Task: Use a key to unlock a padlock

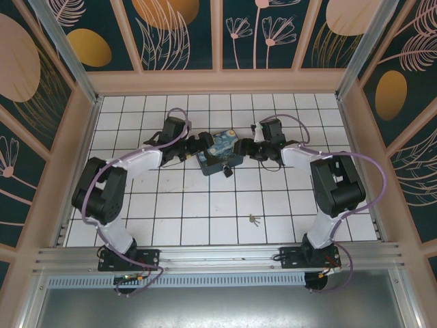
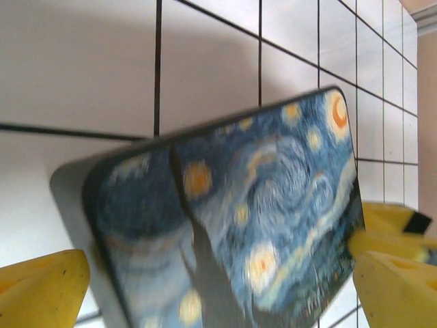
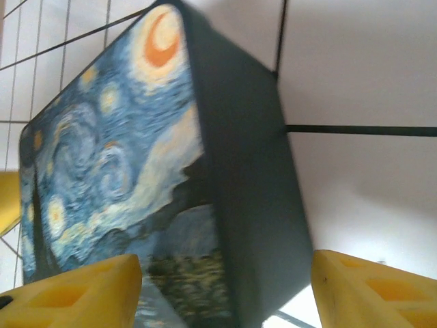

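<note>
The small dark padlock (image 1: 227, 171) hangs at the near edge of a Starry Night tin (image 1: 220, 152) in the middle of the table. The thin grey key (image 1: 254, 219) lies alone on the tiles, about two tiles nearer the arms. My left gripper (image 1: 203, 147) is at the tin's left end, wide open. In the left wrist view the blurred, tilted tin (image 2: 259, 205) spans the space between its yellow fingers (image 2: 41, 287). My right gripper (image 1: 240, 148) straddles the tin's right end (image 3: 252, 205). One of its fingers (image 3: 75, 294) overlaps the painted lid; the other stands a sliver off the dark side.
The white gridded table (image 1: 205, 205) is ringed by a low pink wall (image 1: 218, 82), with a metal rail (image 1: 218, 256) at the near edge. The arms' elbows (image 1: 102, 191) sit at both sides. Open tiles lie around the key.
</note>
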`<state>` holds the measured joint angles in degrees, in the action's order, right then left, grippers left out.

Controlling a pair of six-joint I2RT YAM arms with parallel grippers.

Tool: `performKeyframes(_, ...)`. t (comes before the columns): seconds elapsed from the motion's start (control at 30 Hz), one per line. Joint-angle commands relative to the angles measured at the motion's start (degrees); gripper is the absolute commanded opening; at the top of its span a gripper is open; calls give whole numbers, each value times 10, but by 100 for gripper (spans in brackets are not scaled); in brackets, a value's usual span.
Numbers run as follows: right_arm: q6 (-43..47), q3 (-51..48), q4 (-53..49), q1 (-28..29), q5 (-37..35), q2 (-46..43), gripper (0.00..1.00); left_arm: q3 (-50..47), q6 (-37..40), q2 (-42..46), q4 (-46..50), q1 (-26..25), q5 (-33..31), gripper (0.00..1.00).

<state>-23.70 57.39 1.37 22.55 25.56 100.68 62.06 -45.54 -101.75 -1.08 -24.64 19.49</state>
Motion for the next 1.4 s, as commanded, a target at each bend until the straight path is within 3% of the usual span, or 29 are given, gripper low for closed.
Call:
performKeyframes(0.0, -8, 7, 15, 17, 2, -3, 66, 44, -5, -34, -30, 5, 0, 98)
performKeyframes(0.27, -15, 7, -11, 22, -25, -19, 67, 83, 6, -55, -14, 26, 6, 98)
performKeyframes(0.53, -90, -54, -156, 5, -54, -141, 64, -10, 82, 85, 155, 11, -167, 98)
performKeyframes(0.6, -146, -103, -189, 14, -70, -187, 60, -31, 84, 116, 207, -30, -224, 98)
performKeyframes(0.77, -269, -248, -189, 38, -80, -329, 53, -60, 26, 153, 231, -189, -226, 93)
performKeyframes(0.87, -262, -285, -212, 21, -107, -396, 51, -37, 17, 150, 247, -289, -245, 91)
performKeyframes(1.03, -167, -262, -266, -67, -122, -384, 37, 1, 53, 94, 210, -404, -245, 78)
performKeyframes(1.2, -119, -236, -294, -101, -129, -395, 37, 21, 44, 64, 188, -425, -249, 77)
performKeyframes(1.37, -103, -243, -304, -108, -132, -397, 36, 23, 97, 49, 167, -425, -226, 63)
